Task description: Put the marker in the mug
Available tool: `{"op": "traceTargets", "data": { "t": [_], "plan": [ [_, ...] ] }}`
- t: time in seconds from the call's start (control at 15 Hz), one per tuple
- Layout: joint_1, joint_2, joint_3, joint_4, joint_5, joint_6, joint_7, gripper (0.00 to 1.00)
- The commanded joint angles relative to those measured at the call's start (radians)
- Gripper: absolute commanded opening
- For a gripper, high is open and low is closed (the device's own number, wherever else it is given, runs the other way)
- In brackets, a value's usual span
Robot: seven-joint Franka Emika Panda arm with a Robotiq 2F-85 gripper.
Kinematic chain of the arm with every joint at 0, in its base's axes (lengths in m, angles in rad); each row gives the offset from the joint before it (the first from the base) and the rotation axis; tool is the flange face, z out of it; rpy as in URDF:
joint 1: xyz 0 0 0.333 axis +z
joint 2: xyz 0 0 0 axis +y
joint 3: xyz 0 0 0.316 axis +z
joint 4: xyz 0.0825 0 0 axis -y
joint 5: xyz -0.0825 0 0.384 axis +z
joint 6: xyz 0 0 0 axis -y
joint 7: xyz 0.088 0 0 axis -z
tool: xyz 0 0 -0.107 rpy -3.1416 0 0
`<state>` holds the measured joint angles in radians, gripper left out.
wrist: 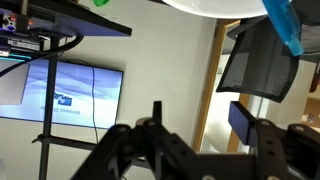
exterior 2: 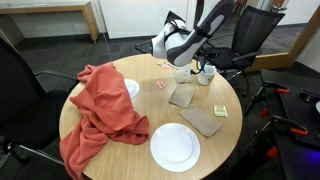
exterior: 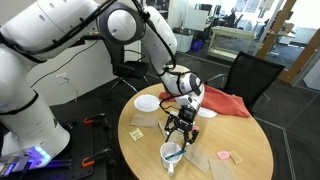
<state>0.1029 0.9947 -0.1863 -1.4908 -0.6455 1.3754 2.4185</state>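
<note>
The white mug [exterior: 172, 154] stands on the round wooden table [exterior: 250, 150] near its front edge; it also shows in an exterior view [exterior 2: 206, 74]. My gripper [exterior: 180, 126] hangs just above the mug with its fingers pointing sideways. In the wrist view the gripper [wrist: 200, 125] is open with nothing between the fingers. A small bluish thing shows inside the mug, and a light-blue thing [wrist: 284, 25] shows at the top right of the wrist view. I cannot tell whether either is the marker. No dark marker shows on the table.
A red cloth [exterior 2: 100, 110] lies over one side of the table. A flat white plate [exterior 2: 175, 147], a small white disc [exterior 2: 132, 88] and tan paper pieces [exterior 2: 203, 122] lie on it. Black chairs [exterior: 250, 75] stand around the table.
</note>
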Motion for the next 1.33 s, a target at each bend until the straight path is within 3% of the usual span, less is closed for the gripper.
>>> {"op": "traceTargets", "data": {
  "t": [0.0, 0.87, 0.93, 1.27],
  "plan": [
    [-0.003, -0.021, 0.010, 0.018, 0.011, 0.010, -0.008, 1.00],
    [0.038, -0.190, 0.019, -0.048, -0.017, 0.055, 0.015, 1.00],
    [0.032, -0.129, 0.016, 0.025, -0.005, 0.014, 0.003, 1.00],
    [0.032, -0.124, 0.017, 0.025, -0.005, 0.014, 0.003, 1.00]
  ]
}}
